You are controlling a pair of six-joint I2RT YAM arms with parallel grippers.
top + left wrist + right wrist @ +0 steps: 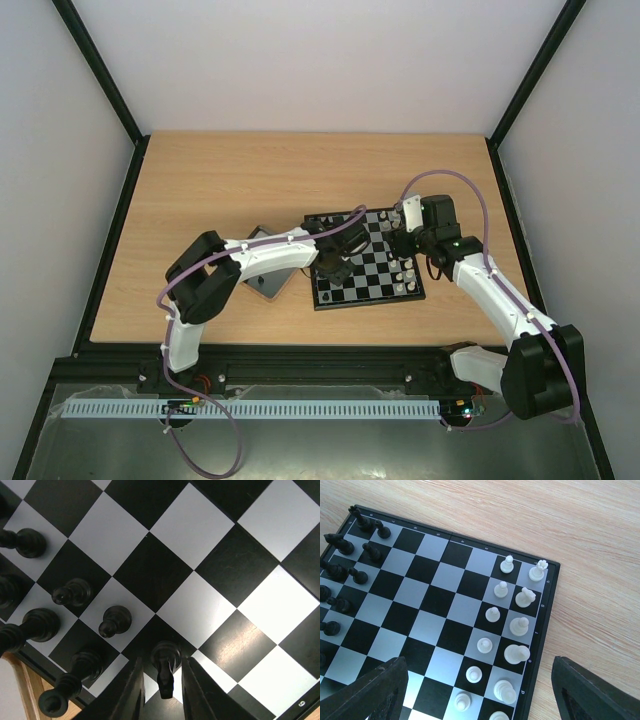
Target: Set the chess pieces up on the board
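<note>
Our left tool (161,667) straddles a black chessman (166,656); whether it grips, we cannot tell. Our right tool (480,665) gapes wide, empty.

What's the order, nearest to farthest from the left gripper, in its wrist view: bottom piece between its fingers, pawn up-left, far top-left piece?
1. Bottom piece, centre, standing within the left gripper.
2. Pawn, up-left of it.
3. Top-left piece, by the picture's left edge.
</note>
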